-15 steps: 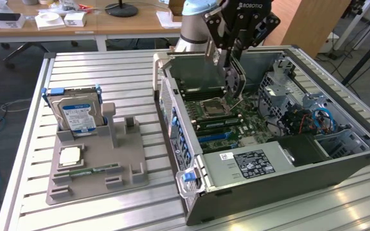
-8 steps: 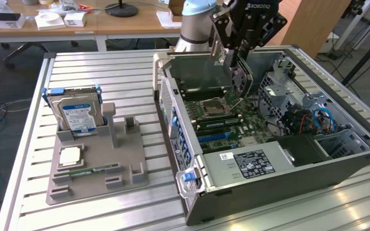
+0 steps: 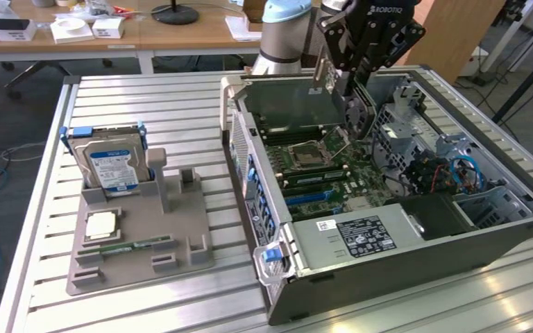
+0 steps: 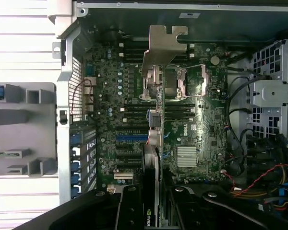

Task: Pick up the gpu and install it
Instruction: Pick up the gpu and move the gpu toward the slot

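The gpu point(image 3: 293, 104) hangs over the open computer case point(image 3: 415, 267), a thin greenish card held on edge above the motherboard point(image 3: 336, 173). My gripper point(image 3: 343, 82) is shut on the card's top edge. In the wrist view the gpu point(image 4: 155, 158) runs edge-on between my gripper's point(image 4: 153, 211) black fingers point(image 4: 129, 211). Its silver end bracket point(image 4: 163, 48) points toward the case's far wall. The card is above the board, clear of the blue expansion slot point(image 4: 132, 137).
A grey parts holder point(image 3: 183, 236) lies on the slatted table at the exterior view's left. It carries a hard drive point(image 3: 109, 163), a processor point(image 3: 100, 225) and a RAM stick point(image 3: 137, 244). Inside the case are a power supply point(image 3: 359, 236) and loose cables point(image 3: 452, 173).
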Controlling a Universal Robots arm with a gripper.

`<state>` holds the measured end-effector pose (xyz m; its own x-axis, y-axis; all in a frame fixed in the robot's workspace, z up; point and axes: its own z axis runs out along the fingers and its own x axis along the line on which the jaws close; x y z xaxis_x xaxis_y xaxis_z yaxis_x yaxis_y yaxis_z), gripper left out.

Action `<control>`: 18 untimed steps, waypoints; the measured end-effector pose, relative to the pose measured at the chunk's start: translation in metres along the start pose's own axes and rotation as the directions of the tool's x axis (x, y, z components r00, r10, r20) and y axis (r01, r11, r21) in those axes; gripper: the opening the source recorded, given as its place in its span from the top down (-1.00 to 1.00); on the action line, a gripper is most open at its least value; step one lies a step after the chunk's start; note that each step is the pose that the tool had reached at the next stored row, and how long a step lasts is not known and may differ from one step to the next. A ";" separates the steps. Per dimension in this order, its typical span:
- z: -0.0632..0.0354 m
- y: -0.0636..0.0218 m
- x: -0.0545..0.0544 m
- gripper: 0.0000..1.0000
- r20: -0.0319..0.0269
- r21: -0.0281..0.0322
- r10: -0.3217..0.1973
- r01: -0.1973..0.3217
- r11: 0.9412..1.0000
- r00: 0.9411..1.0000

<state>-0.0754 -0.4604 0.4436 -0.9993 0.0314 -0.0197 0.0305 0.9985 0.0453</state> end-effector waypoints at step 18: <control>0.0016 0.0009 -0.032 0.48 0.000 0.000 0.000 0.000 1.000 1.000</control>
<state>-0.0431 -0.4604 0.4426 -0.9993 0.0315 -0.0196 0.0306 0.9985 0.0456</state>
